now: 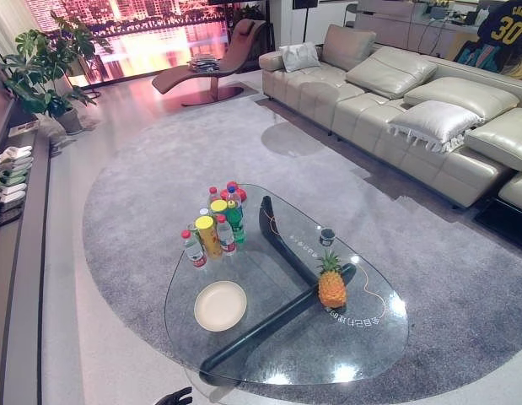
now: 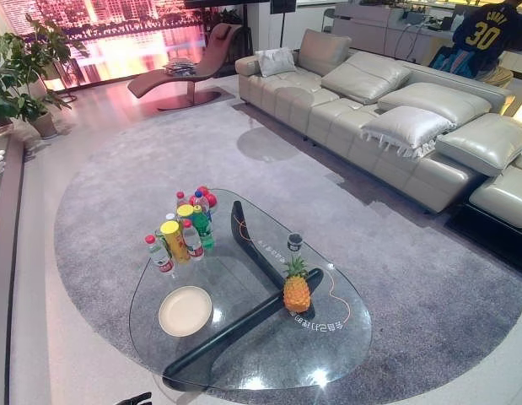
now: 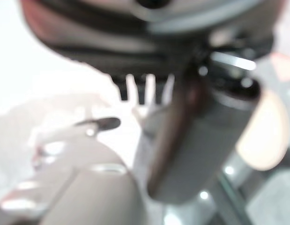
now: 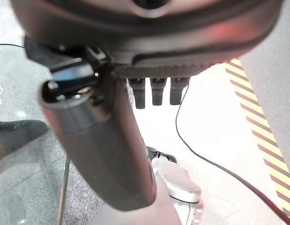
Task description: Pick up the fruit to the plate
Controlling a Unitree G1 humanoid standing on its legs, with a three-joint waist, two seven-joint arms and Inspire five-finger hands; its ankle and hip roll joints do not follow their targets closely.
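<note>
Low at the near edge of the left eye view: left hand (image 1: 173,395), dark fingers relaxed, open and empty, short of the bench (image 1: 362,337). In its own wrist view, blurred, a row of fingers (image 3: 147,89) hanging straight beside the thumb. Right hand (image 4: 149,37) seen from its wrist: fingers (image 4: 156,91) straight and loose, thumb standing out in front, gripping nothing, hanging above pale floor with the glass edge off to one side.

Ahead of the hands: a rounded glass bench on a dark crossed base, set on a large round grey rug (image 1: 142,169).

On the glass, counted:
- One pineapple (image 1: 331,283), upright, toward the right side, untouched and well apart from both hands.
- One pale round plate (image 1: 220,305), bare, near the front left, apart from the pineapple.
- One small dark cup (image 1: 327,237), just behind the pineapple.
- One cluster of bottles and cans (image 1: 217,224) at the far left, beyond the plate: red-capped clear bottles, a green bottle, yellow cans, packed too close for a sure count.

Beyond the rug: a long pale sofa (image 1: 370,93) along the right, two white cushions (image 1: 433,125) on it. One reddish lounge chair (image 1: 214,63) at the far end. One leafy potted plant (image 1: 41,72) at far left. At top right, a person (image 1: 505,29) in a dark jersey.
</note>
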